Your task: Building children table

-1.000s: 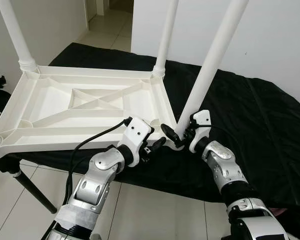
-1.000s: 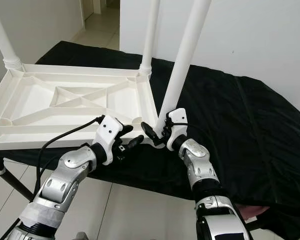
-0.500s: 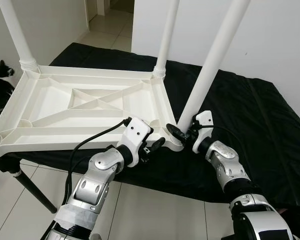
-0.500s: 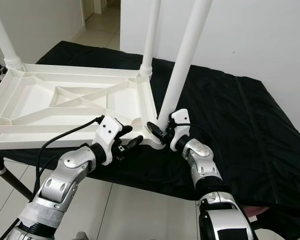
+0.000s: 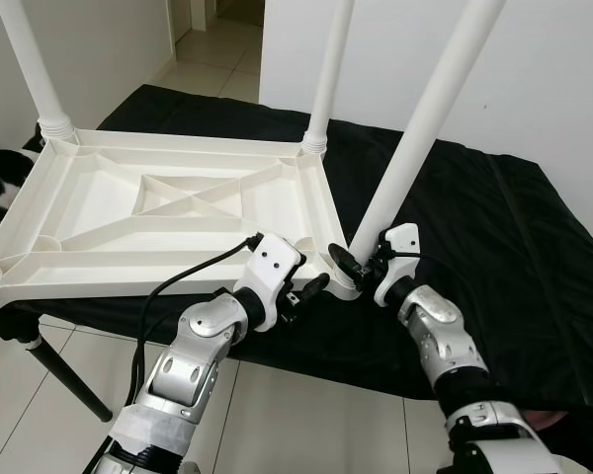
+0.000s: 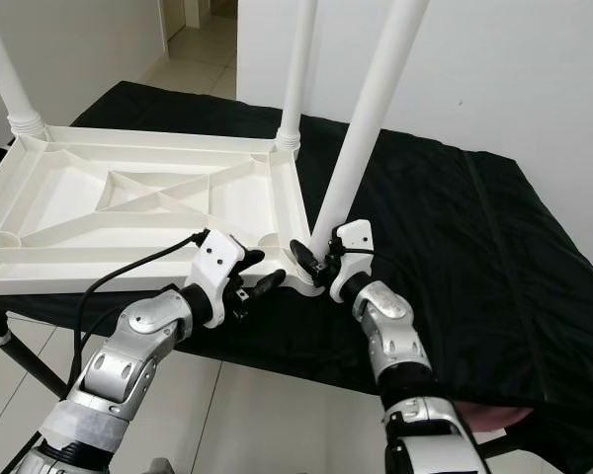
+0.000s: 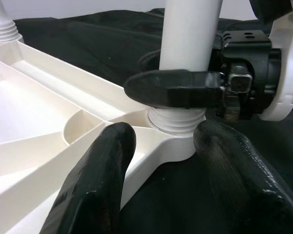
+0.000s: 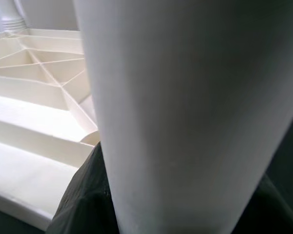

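Left eye view: upturned white tabletop (image 5: pixel 168 212) lies on a black-draped work surface (image 5: pixel 494 257), ribs up. Two far legs stand seated in their corner sockets. The fourth table leg (image 5: pixel 415 138) stands about upright in the near right corner socket (image 7: pixel 173 127).

Right gripper (image 5: pixel 359 267) is clamped around the leg just above its threaded base. Left gripper (image 7: pixel 161 161) sits at that corner, fingers (image 7: pixel 95 175) spread either side of the socket, not pinching anything.

Your step, by my reading: seat and screw this leg home. Keep it upright while turning, or the thread may cross. Brace the corner with the left so the tabletop doesn't skid.

Tabletop recesses hold nothing loose.
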Available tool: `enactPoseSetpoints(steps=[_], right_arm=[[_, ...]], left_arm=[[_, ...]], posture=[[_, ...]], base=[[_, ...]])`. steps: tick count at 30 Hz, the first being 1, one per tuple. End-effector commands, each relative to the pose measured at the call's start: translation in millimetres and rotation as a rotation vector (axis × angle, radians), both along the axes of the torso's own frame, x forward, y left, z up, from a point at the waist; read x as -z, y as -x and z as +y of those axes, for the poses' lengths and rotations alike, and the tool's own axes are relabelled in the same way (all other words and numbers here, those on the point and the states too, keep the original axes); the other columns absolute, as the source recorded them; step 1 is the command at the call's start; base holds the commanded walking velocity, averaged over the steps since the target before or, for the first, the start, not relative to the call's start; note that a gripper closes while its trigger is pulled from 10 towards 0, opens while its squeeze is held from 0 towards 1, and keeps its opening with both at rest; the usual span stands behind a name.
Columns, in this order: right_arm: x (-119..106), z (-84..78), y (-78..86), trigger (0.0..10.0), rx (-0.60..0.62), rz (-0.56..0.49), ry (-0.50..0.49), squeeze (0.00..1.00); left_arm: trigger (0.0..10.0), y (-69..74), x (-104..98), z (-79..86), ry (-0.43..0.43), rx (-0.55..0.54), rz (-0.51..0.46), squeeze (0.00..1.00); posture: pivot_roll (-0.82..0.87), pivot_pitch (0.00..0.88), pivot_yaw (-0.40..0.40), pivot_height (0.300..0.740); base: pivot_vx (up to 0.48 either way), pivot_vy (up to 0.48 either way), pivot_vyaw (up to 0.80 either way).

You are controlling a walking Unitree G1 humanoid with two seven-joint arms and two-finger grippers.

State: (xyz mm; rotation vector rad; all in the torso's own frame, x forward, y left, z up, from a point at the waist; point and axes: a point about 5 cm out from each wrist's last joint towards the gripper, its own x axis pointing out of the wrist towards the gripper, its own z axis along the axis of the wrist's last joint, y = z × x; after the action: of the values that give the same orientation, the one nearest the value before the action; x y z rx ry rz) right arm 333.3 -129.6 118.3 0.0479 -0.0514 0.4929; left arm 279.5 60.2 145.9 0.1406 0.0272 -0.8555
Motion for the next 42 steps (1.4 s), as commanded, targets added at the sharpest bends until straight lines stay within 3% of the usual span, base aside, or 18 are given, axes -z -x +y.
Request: enactPoseSetpoints(steps=[1,3,8,16,22,23,24,25,26,27,35,36,42], right_arm=[[10,2.7,4.1,10.0,0.138,0.070,-0.012,0.00],[10,2.7,4.1,10.0,0.138,0.070,-0.012,0.00],[15,18.5,16.0,10.0,0.316,0.113,-0.065,0.00],[10,31.1,23.9,10.0,0.395,0.101,-0.086,0.00],[6,26.3,23.0,10.0,0.420,0.094,-0.070,0.00],[6,25.2,22.9,10.0,0.420,0.087,-0.070,0.24],[6,25.2,22.9,10.0,0.420,0.087,-0.070,0.24],[4,24.9,23.3,10.0,0.421,0.079,-0.073,0.78],[4,24.9,23.3,10.0,0.421,0.079,-0.073,0.78],[-1,25.4,24.0,10.0,0.398,0.048,-0.107,1.00],[-9,16.5,24.0,10.0,0.266,0.013,-0.137,1.00],[-8,11.5,21.9,10.0,0.221,0.019,-0.127,0.00],[-7,-6.4,11.6,10.0,0.070,0.017,-0.038,0.00]], left_arm=[[10.0,2.3,1,-2.5,0.002,-0.028,0.003,0.00],[10.0,2.3,1,-2.5,0.002,-0.028,0.003,0.00],[10.0,3.9,2,-2.9,0.006,-0.033,0.011,0.00],[10.0,4.8,3,-2.0,0.009,-0.044,0.013,0.00],[10.0,4.9,3,-1.4,0.007,-0.047,0.013,0.00],[10.0,3.9,3,-1.0,0.007,-0.048,0.010,0.00],[10.0,3.9,3,-1.0,0.007,-0.048,0.010,0.00],[10.0,3.0,2,-0.5,0.008,-0.051,0.007,0.00],[10.0,3.0,2,-0.5,0.008,-0.051,0.007,0.00],[10.0,1.7,1,0.3,0.009,-0.055,0.003,0.00],[10.0,2.1,1,0.6,0.007,-0.055,0.001,0.00],[10.0,1.8,1,0.7,0.007,-0.056,0.001,0.00],[10.0,0.3,0,1.1,0.005,-0.054,-0.002,0.00]], posture=[[-0.01,0.000,-0.089,0.740],[-0.01,0.000,-0.089,0.740],[-0.01,0.000,-0.101,0.740],[0.00,0.000,-0.106,0.740],[0.00,0.000,-0.107,0.740],[0.00,0.000,-0.108,0.740],[0.00,0.000,-0.108,0.740],[0.00,0.000,-0.108,0.740],[0.00,0.000,-0.108,0.740],[0.00,0.000,-0.108,0.740],[0.00,0.000,-0.106,0.740],[0.00,0.000,-0.106,0.740],[0.00,0.000,-0.099,0.740]], base=[[0.000,0.000,0.00],[0.000,0.000,0.00],[0.000,0.000,0.00],[0.000,0.000,0.00],[0.000,0.000,0.00],[0.000,0.000,0.00],[0.000,0.000,0.00],[0.000,0.000,0.00],[0.000,0.000,0.00],[0.000,0.000,0.00],[0.000,0.000,0.00],[0.000,0.000,0.00],[0.000,0.000,0.00]])
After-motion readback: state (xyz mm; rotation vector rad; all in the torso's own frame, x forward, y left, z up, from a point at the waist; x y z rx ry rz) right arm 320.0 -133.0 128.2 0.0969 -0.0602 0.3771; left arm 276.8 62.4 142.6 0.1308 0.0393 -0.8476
